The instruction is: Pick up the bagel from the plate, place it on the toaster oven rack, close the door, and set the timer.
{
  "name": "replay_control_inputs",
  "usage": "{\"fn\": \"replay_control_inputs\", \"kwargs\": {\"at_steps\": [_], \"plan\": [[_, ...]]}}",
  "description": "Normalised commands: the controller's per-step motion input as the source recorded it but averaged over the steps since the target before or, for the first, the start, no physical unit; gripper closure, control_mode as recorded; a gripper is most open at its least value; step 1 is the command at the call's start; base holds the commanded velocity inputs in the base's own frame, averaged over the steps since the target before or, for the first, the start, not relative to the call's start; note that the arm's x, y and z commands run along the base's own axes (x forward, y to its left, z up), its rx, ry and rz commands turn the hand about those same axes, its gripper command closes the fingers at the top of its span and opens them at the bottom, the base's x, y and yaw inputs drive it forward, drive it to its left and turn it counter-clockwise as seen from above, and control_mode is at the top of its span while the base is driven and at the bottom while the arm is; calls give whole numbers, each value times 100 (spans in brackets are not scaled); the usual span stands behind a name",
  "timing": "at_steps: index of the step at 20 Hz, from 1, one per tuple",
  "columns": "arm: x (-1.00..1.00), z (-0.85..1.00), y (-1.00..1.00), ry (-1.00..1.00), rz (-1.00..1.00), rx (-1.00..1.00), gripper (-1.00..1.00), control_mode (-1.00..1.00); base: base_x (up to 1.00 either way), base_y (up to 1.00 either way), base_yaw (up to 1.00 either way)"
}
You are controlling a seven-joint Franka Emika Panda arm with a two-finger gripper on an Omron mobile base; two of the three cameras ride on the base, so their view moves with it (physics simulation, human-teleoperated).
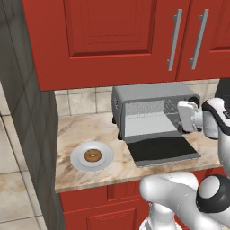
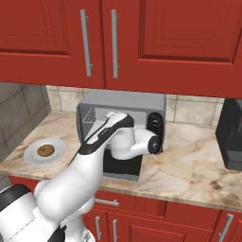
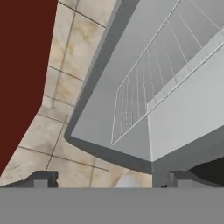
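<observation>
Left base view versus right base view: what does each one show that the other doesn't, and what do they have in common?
The left base view alone shows the tiled floor beside the dark grey wall at the counter's left end. The right base view shows more of the black appliance at the far right of the counter. Both share the bagel on the plate, the toaster oven with its door folded down open, the marble counter, the red cabinets above, and the white arm reaching toward the oven's opening.
</observation>
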Motion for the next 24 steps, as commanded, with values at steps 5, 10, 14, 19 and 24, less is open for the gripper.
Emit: {"fn": "replay_control_inputs", "kwargs": {"at_steps": [5,10,14,19,24], "plan": [[42,-27,1,0,-14,5,-100,-100,0,0,0],[36,-23,0,0,-11,3,-100,-100,0,0,0],[29,-20,0,0,-6,2,-100,-100,0,0,0],[27,-16,0,-2,-2,2,-100,-100,0,0,0],[27,-10,0,-8,0,3,-100,-100,0,0,0]]}}
